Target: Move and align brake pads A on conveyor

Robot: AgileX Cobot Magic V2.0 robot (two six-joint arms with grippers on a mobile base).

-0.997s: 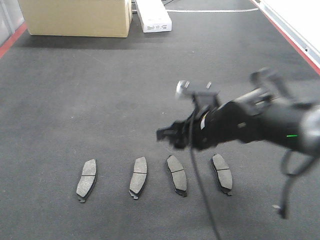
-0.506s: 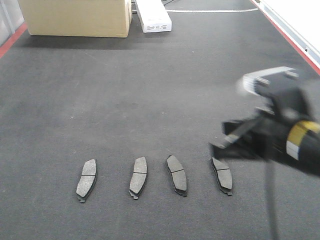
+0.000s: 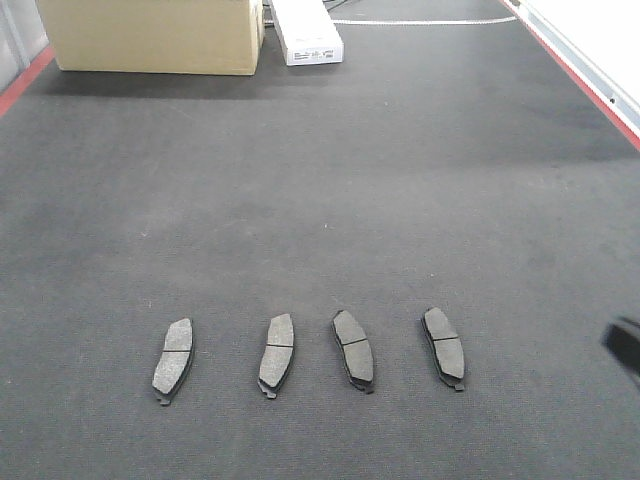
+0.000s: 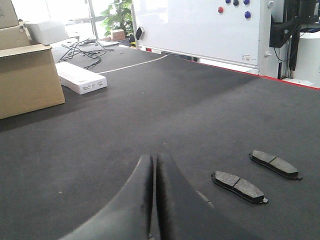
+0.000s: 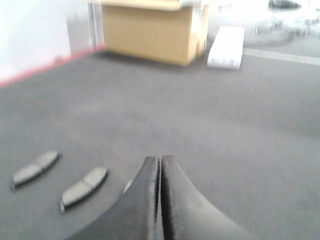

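front view: four brake pads lying in a row across the near part of the conveyor [image 3: 320, 180], far-left pad [image 3: 174, 359], second pad [image 3: 277, 354], third pad [image 3: 353, 348], far-right pad [image 3: 444, 346]. long axes running roughly away from the camera, the left two leaning slightly right at the top, the right two leaning slightly left, so not quite parallel. spaced apart, none touching. cardboard box [image 3: 155, 35] and white carton [image 3: 306, 30] at the far end. only a dark sliver of an arm at the right edge, too little to read.

left wrist view: left end effector [image 4: 154, 200] with fingers pressed together, holding nothing, well above the belt. two pads ahead and to its right, nearer pad [image 4: 239, 186] and farther pad [image 4: 274, 163], long axes running across the view, both well apart from the fingertips.

right wrist view: blurred. right end effector [image 5: 160, 200] with fingers closed together, empty. two pads [image 5: 84, 186] ahead and to its left, another mostly hidden just beside the fingers.

judging from the wrist views, right arm nearer to a pad; likely little left beyond squaring the angles.
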